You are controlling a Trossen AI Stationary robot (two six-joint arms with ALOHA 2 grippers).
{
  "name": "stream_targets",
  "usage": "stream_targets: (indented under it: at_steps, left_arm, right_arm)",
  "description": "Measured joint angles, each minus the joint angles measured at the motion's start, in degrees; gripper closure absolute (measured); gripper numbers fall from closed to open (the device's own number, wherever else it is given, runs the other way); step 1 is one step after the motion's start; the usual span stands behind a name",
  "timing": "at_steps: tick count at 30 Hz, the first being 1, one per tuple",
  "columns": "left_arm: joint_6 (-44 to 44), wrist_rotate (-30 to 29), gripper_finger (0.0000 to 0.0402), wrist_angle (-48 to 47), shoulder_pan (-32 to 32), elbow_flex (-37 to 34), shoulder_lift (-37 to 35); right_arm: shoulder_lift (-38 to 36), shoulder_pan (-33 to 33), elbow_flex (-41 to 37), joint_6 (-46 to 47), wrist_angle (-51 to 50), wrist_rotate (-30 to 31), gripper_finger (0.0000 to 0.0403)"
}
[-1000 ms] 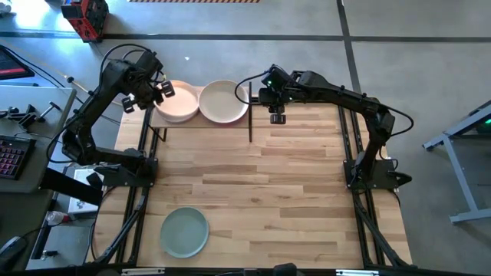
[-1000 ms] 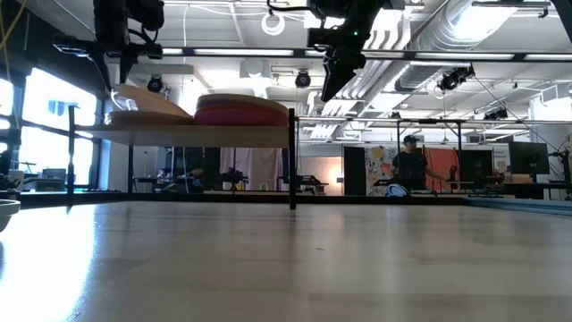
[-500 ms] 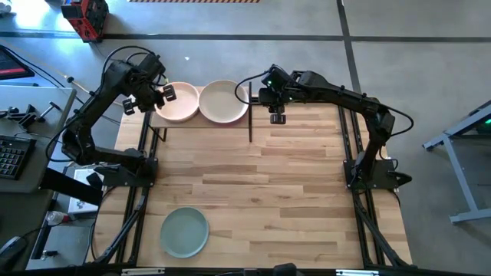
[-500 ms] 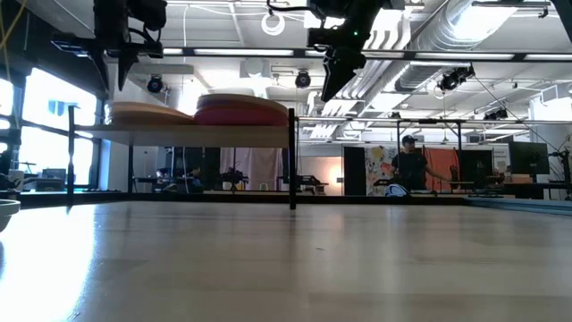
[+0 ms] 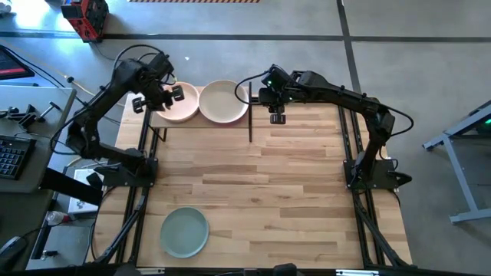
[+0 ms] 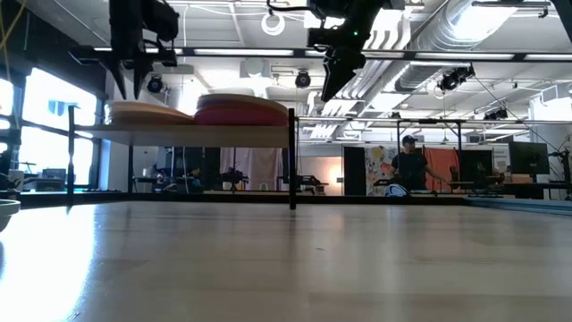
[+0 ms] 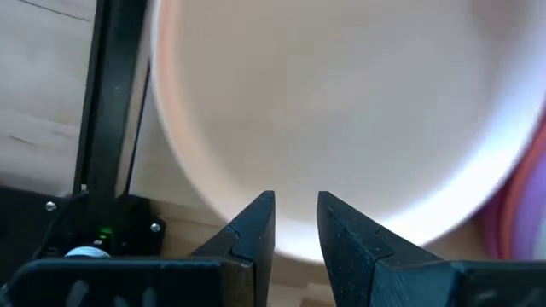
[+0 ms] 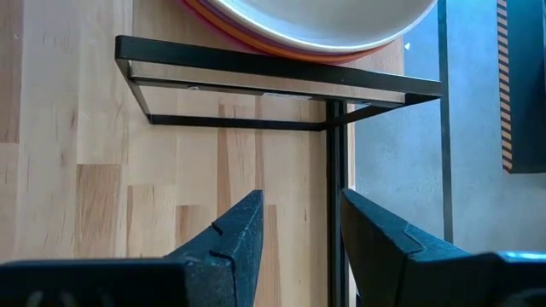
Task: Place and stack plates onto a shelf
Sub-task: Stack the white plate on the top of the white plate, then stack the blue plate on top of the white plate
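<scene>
The shelf (image 5: 201,116) stands at the table's far left and carries two stacks of plates. The left stack (image 5: 181,107) has a peach plate (image 7: 341,102) on top; the right stack (image 5: 223,101) has a cream plate on top, with magenta and orange rims (image 6: 241,113) under it. A mint green plate (image 5: 184,232) lies flat on the table near the near-left corner. My left gripper (image 7: 296,223) hovers over the peach plate's left rim, slightly open and touching nothing. My right gripper (image 8: 300,226) hangs open in the air beside the shelf's right end.
The shelf's black posts (image 5: 250,115) and frame bar (image 8: 281,77) stand just in front of my right gripper. The slatted tabletop (image 5: 291,192) stretches from the shelf toward the near edge. A person (image 6: 411,170) stands far off in the room behind.
The peach plate, tilted a second ago with its left side raised, has dropped flat onto the left stack. My left gripper has since moved a little toward the table's right, over the stack. The right arm has kept still.
</scene>
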Motion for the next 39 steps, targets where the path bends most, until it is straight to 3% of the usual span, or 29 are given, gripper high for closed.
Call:
stream_targets:
  at_steps: [10, 22, 35, 39]
  left_arm:
    - [2.6, 1.2, 0.0323, 0.5, -1.3, 0.0, 8.0]
    - [5.2, 1.1, 0.0323, 3.7, -1.2, 0.0, 10.9]
    - [6.0, 1.5, 0.0323, 4.1, -1.3, 0.0, 2.1]
    - [6.4, 2.6, 0.0323, 4.0, -4.1, 0.0, -2.3]
  right_arm:
    - [0.0, 0.0, 0.0, 0.0, 0.0, 0.0, 0.0269]
    - [0.0, 0.0, 0.0, 0.0, 0.0, 0.0, 0.0269]
    - [0.0, 0.5, 0.0, 0.9, 0.0, -0.2, 0.0269]
    - [0.0, 0.8, 0.0, 5.8, 0.0, -4.6, 0.0269]
